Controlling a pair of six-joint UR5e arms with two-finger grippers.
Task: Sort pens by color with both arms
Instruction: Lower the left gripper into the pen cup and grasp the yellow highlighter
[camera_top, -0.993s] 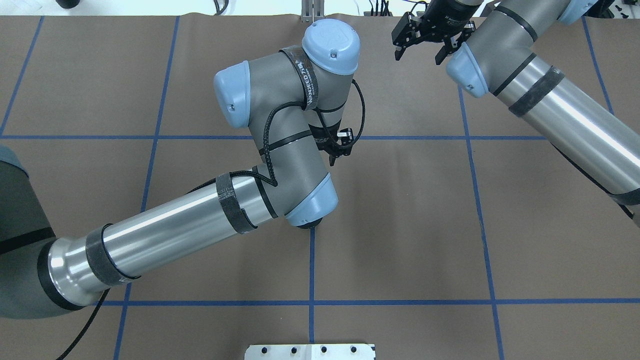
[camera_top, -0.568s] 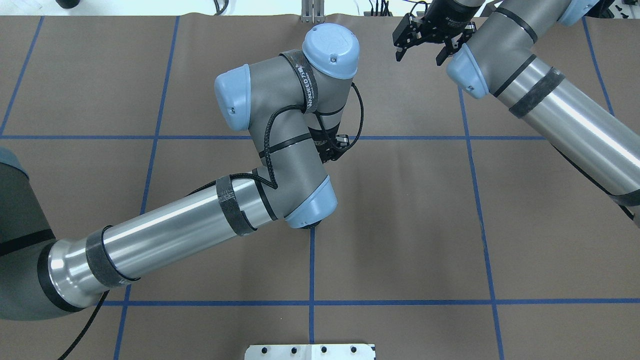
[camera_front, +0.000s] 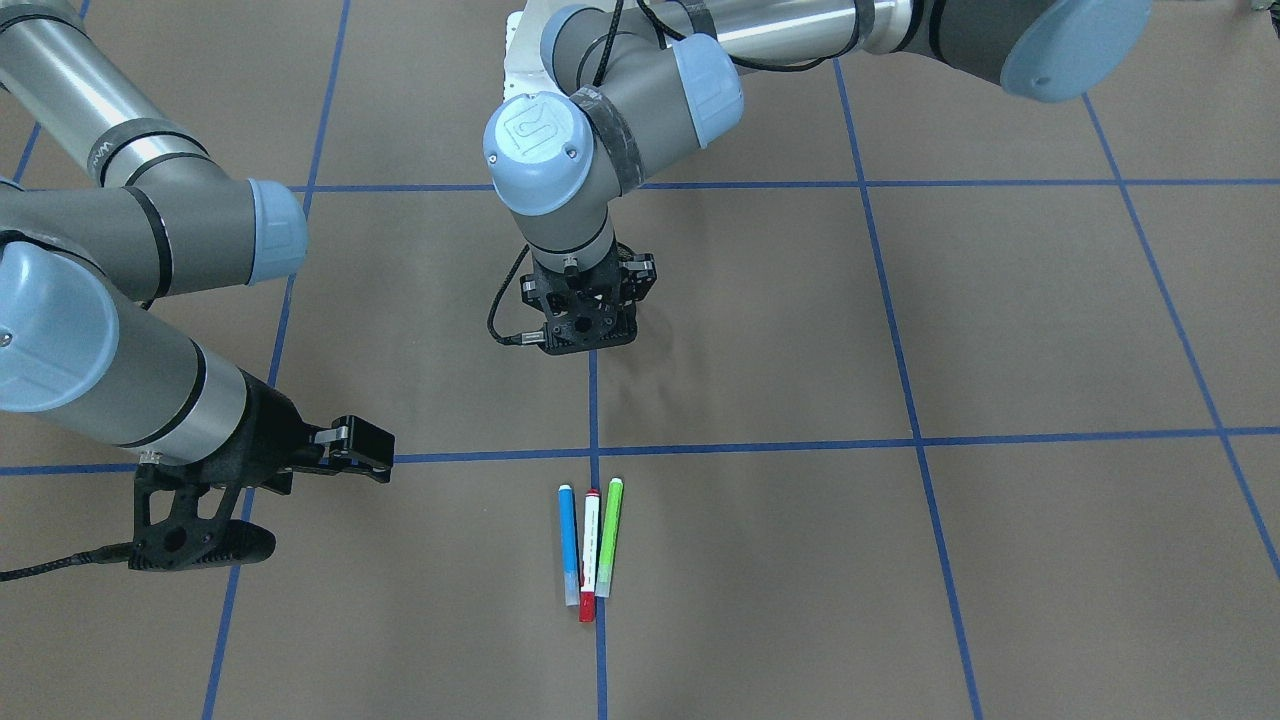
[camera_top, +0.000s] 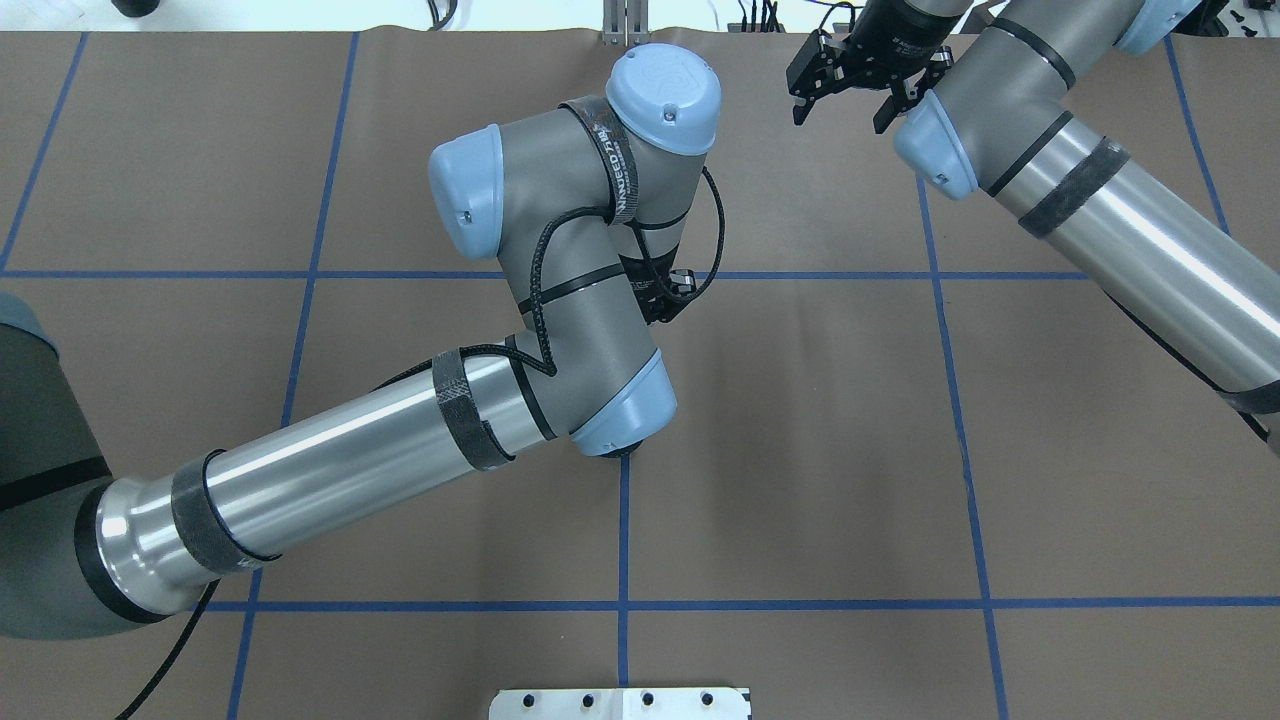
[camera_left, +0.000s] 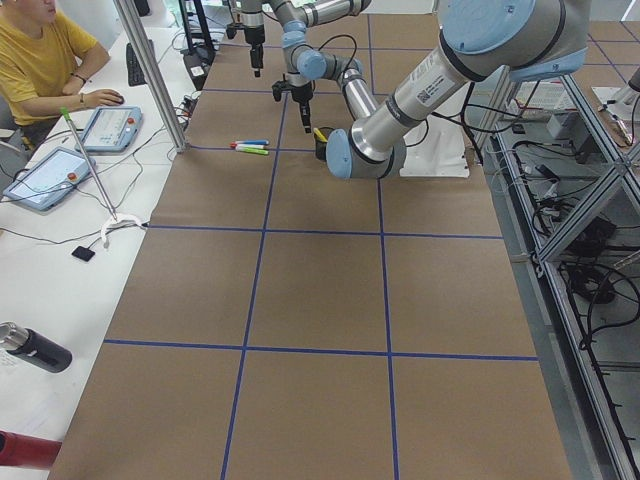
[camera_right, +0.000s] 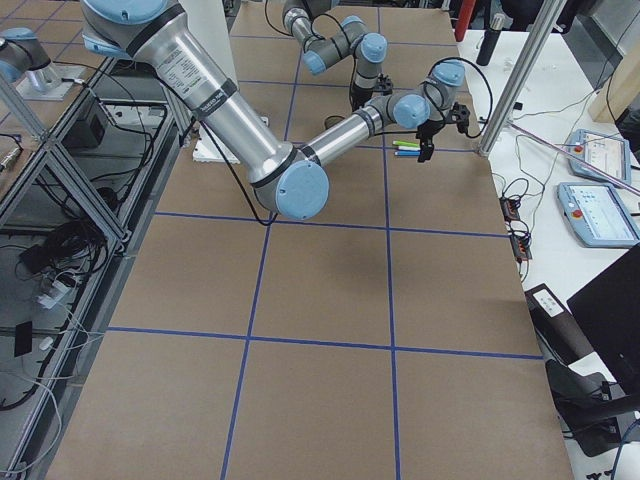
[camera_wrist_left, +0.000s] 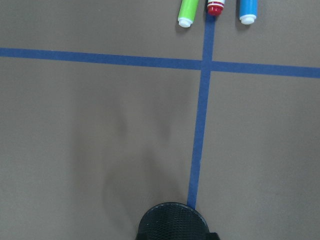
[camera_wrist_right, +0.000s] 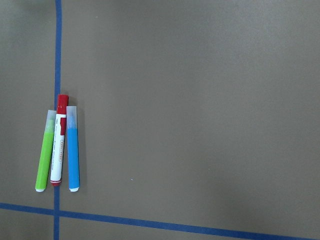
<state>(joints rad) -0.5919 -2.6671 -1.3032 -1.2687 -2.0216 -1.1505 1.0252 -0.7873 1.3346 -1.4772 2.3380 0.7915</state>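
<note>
Overhead: right end effector (camera_top: 842, 105) hangs over the far edge of the table (camera_top: 1050, 450) with fingers spread wide and nothing between them. Left end effector (camera_top: 672, 298) is mostly buried under its own wrist, so I can't tell whether it's open or closed. No pens show in this view.

Front: blue pen (camera_front: 568, 545), red-capped pen (camera_front: 590, 555) and green pen (camera_front: 608, 538) lie flat, parallel and touching, just past the blue tape crossing, on the side away from the robot. Left end effector points straight down, near them but apart. Right end effector sits off to the side, well apart.

Left side: a speck of yellow at the black mesh cup (camera_left: 322, 150), probably the yellow pen (camera_left: 320, 133), but too small to confirm.

Left wrist: pen tips along the top edge, cup rim at the bottom edge. Just the fingertips in view.

Right wrist: the three pens are packed tight, green outermost, red in the middle, blue on the other side.

Handling, my read: light, stiff, smooth round plastic that will roll if nudged. There's no finger room between barrels, so take an outer pen first, mid-barrel, across its width.
</note>
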